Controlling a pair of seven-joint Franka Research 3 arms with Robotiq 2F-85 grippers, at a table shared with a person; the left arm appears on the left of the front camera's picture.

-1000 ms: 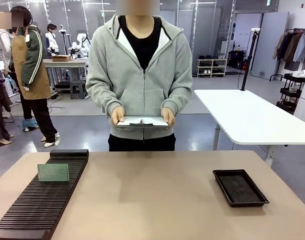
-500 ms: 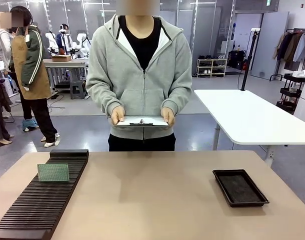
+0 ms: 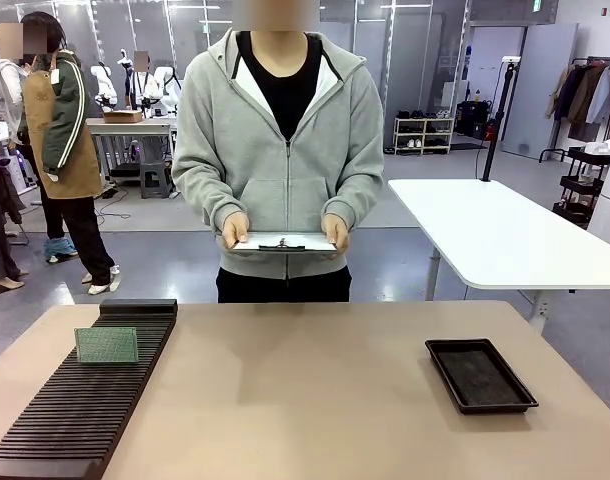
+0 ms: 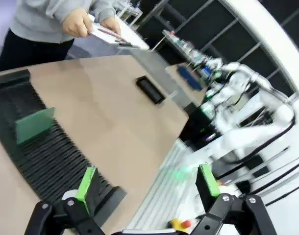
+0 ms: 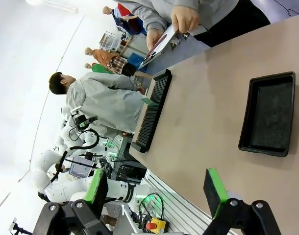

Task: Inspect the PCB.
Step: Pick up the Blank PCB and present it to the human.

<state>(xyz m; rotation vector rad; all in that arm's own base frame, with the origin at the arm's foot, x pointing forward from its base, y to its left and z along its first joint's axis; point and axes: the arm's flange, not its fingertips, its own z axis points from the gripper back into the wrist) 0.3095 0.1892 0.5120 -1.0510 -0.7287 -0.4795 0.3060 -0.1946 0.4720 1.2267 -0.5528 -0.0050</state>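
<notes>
The PCB (image 3: 106,345), a thin green board, stands upright in a slot of the long black ribbed rack (image 3: 80,410) at the table's left. In the left wrist view the PCB (image 4: 35,125) stands on the rack (image 4: 51,152), ahead and to the left of my left gripper (image 4: 147,183), which is open and holds nothing. In the right wrist view the PCB (image 5: 149,102) is a small green sliver on the far rack (image 5: 152,112). My right gripper (image 5: 157,188) is open and empty, above the near table edge.
A shallow black tray (image 3: 480,374) lies at the table's right, also in the right wrist view (image 5: 268,115). Across the table a person in a grey hoodie holds a white clipboard (image 3: 283,242) in both hands. A white table (image 3: 495,235) stands behind on the right.
</notes>
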